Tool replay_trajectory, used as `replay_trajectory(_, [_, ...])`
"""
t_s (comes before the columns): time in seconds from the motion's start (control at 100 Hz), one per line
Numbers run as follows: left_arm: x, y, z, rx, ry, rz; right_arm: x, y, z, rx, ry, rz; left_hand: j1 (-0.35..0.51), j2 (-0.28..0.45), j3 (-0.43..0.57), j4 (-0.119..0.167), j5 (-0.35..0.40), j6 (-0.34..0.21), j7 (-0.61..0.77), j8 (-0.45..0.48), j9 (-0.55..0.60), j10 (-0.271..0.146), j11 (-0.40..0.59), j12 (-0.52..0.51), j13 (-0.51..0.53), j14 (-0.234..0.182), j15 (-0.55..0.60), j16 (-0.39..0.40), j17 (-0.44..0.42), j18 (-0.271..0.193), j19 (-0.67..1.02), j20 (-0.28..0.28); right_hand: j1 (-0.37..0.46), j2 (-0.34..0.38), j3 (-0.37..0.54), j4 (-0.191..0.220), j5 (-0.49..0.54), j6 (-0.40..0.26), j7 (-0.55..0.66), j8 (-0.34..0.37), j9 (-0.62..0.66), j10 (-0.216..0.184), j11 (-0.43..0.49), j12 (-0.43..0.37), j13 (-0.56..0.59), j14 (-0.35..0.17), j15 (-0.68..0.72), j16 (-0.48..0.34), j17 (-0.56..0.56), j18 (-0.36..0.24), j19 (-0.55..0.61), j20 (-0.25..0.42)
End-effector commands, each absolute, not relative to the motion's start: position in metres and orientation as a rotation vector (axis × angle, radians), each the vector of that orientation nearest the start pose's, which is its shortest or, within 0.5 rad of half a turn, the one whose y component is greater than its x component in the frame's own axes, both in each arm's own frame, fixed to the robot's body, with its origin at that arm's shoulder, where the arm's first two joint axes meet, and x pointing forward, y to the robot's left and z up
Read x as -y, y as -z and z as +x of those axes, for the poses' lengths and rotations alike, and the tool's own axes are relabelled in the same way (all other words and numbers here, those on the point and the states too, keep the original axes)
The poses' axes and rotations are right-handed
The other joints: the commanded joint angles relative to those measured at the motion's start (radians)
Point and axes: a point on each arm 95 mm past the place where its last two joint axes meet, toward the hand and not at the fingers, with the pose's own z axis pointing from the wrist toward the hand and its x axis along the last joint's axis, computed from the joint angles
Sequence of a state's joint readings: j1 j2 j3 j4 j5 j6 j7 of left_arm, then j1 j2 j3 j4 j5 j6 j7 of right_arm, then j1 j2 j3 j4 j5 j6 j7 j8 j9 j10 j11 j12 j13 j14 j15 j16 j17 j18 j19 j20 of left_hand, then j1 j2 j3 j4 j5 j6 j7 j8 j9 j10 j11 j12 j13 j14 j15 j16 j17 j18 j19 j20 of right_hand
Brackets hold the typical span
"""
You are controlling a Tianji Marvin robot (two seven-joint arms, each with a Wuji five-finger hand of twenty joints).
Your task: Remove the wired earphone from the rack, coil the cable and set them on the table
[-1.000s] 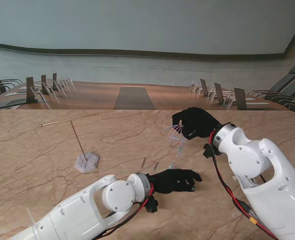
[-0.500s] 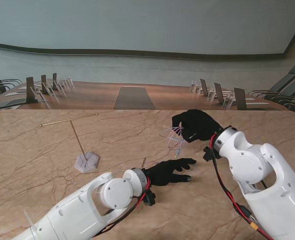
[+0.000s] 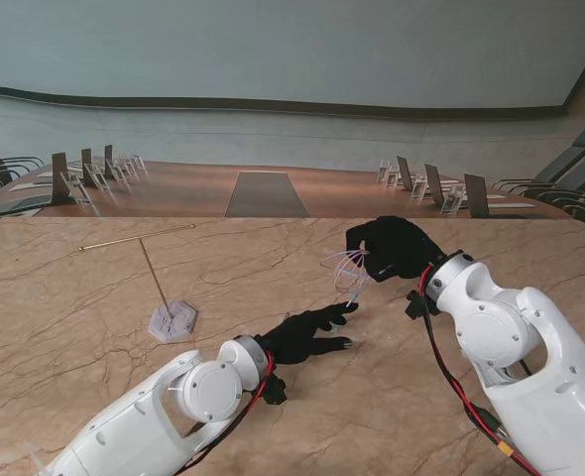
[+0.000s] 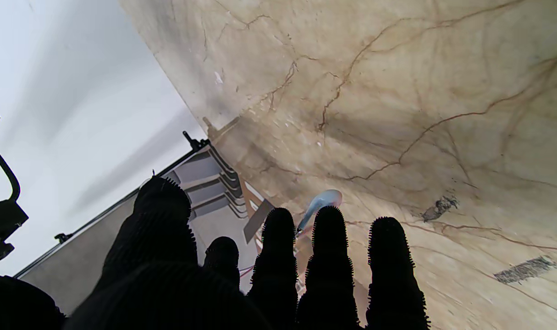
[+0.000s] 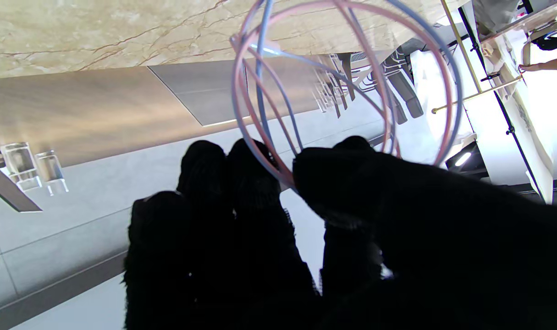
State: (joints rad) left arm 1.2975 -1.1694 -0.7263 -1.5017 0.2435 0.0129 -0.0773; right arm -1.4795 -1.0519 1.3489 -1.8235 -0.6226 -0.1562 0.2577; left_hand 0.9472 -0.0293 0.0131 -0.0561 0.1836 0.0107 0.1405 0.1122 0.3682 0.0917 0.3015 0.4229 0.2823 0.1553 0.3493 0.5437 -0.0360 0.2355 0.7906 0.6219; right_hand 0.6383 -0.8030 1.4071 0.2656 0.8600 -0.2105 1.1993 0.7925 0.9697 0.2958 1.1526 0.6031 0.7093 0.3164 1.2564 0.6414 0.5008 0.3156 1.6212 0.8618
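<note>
Here the right hand [image 3: 392, 248] is raised over the marble desk [image 3: 64, 317], its black-gloved fingers [image 5: 250, 183] pinched around the coiled earphone cable [image 3: 350, 272]. In the right wrist view the cable [image 5: 347, 82] forms several overlapping pink and blue loops standing out from the fingertips. From the coil a short strand hangs toward the left hand [image 3: 307, 334], which lies low over the desk, nearer to me, with its fingers spread and grasping nothing; its farthest fingertip is just beside the hanging strand, though I cannot tell whether they touch. The left wrist view shows a pale blue piece [image 4: 322, 204], likely an earbud, just past the left fingers [image 4: 328, 256]. The rack [image 3: 164, 288], a thin gold rod on a clear base, stands well apart to the left, with nothing hanging on it.
</note>
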Motion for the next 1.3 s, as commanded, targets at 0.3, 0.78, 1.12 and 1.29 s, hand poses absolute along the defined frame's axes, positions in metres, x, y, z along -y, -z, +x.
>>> replay_trajectory(0.3, [0.146,0.35,0.386,-1.618,1.964,-1.821,0.003,0.208,0.416,-1.493,-1.82,1.25,-0.027,0.051,-0.016,0.033,-0.034,-0.024,-0.095,-0.016,-0.023,-0.003,0.024,0.024,0.008,0.001,0.022,0.017,-0.005,-0.021,0.021,0.022,0.012,-0.029,0.018,-0.067,0.008,0.011,0.042,-0.003,-0.005,0.1,-0.001,0.011,0.014,0.099,0.065,0.008,0.012,-0.07,0.021,-0.002])
replay_trajectory(0.78, [0.137,0.35,0.384,-1.589,1.973,-1.825,0.009,0.215,0.42,-1.459,-1.792,1.257,-0.012,0.063,-0.017,0.029,-0.034,-0.005,0.308,0.23,0.074,0.013,0.122,0.13,0.049,0.023,0.086,0.056,0.011,-0.012,0.06,0.026,0.016,-0.028,0.014,-0.076,0.006,0.011,0.043,-0.008,-0.008,0.102,0.0,0.012,0.013,0.1,0.064,0.011,0.013,-0.07,0.022,-0.003])
replay_trajectory(1.12, [0.14,0.339,0.378,-1.605,2.047,-1.784,0.005,0.219,0.425,-1.462,-1.785,1.267,0.019,0.057,-0.02,0.025,0.052,-0.041,0.464,0.356,0.207,0.034,0.205,0.232,0.156,0.095,0.252,0.148,0.083,0.02,0.251,0.076,0.016,-0.028,0.016,-0.081,0.005,0.012,0.045,-0.009,-0.007,0.103,0.002,0.01,0.013,0.1,0.064,0.014,0.012,-0.069,0.022,-0.003])
replay_trajectory(1.29, [0.149,0.335,0.375,-1.651,2.071,-1.777,0.003,0.22,0.423,-1.474,-1.78,1.27,0.06,0.037,-0.024,0.01,0.104,-0.039,0.476,0.362,0.22,0.029,0.21,0.237,0.166,0.095,0.271,0.156,0.085,0.018,0.257,0.071,0.015,-0.029,0.016,-0.083,0.004,0.011,0.044,-0.011,-0.007,0.102,0.002,0.009,0.013,0.1,0.064,0.014,0.013,-0.067,0.022,-0.003])
